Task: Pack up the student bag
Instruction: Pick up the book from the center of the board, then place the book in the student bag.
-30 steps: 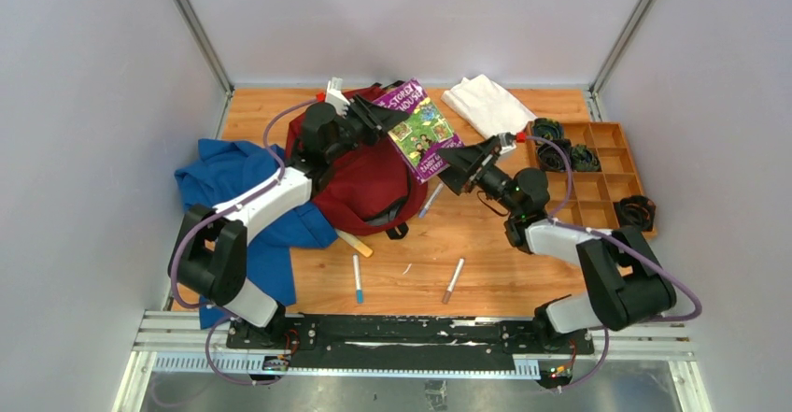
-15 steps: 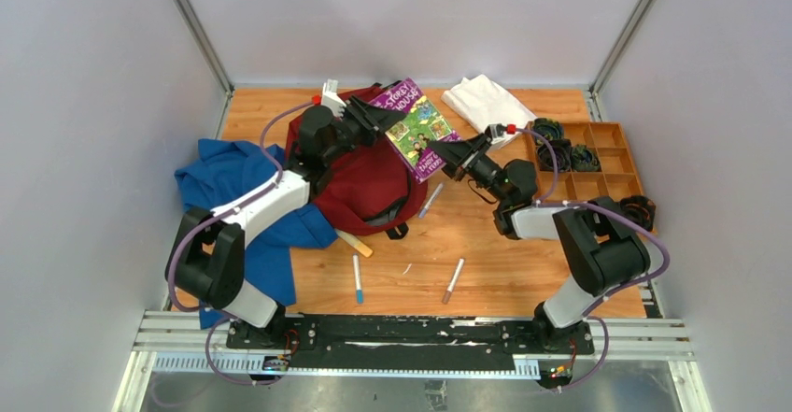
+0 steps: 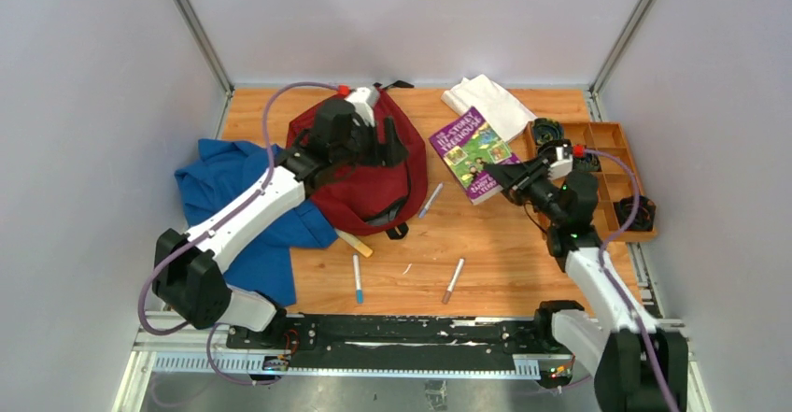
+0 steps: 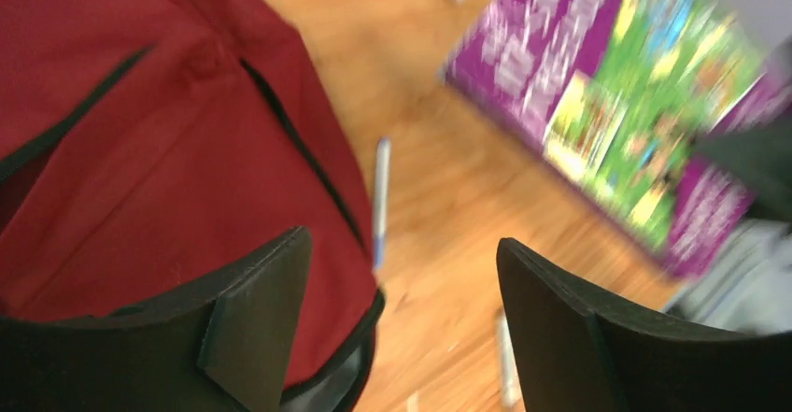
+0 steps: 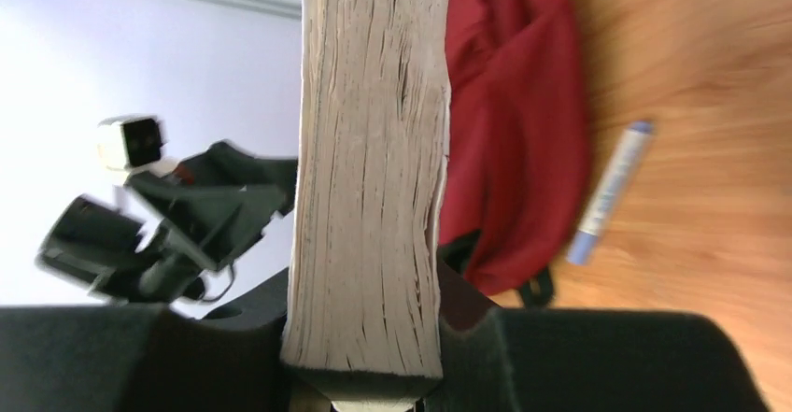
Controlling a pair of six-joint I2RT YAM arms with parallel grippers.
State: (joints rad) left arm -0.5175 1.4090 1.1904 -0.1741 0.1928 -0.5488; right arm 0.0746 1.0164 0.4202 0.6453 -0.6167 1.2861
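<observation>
The student bag, a dark red backpack with black straps, lies at the left centre of the table. My left gripper hovers open over its right side, nothing between the fingers. In the left wrist view the left gripper spans the bag's edge and bare wood. A purple storybook hangs right of the bag, with my right gripper shut on its lower corner. In the right wrist view the book's page edge stands clamped between the jaws of the right gripper.
A blue garment lies left of the bag and a white folded cloth at the back. An orange compartment tray sits on the right. Pens lie on the wood: one beside the bag, two nearer the front.
The left gripper let go of the book and opened, swinging back over the bag. The right gripper shut on the book and carried it right, away from the bag.
</observation>
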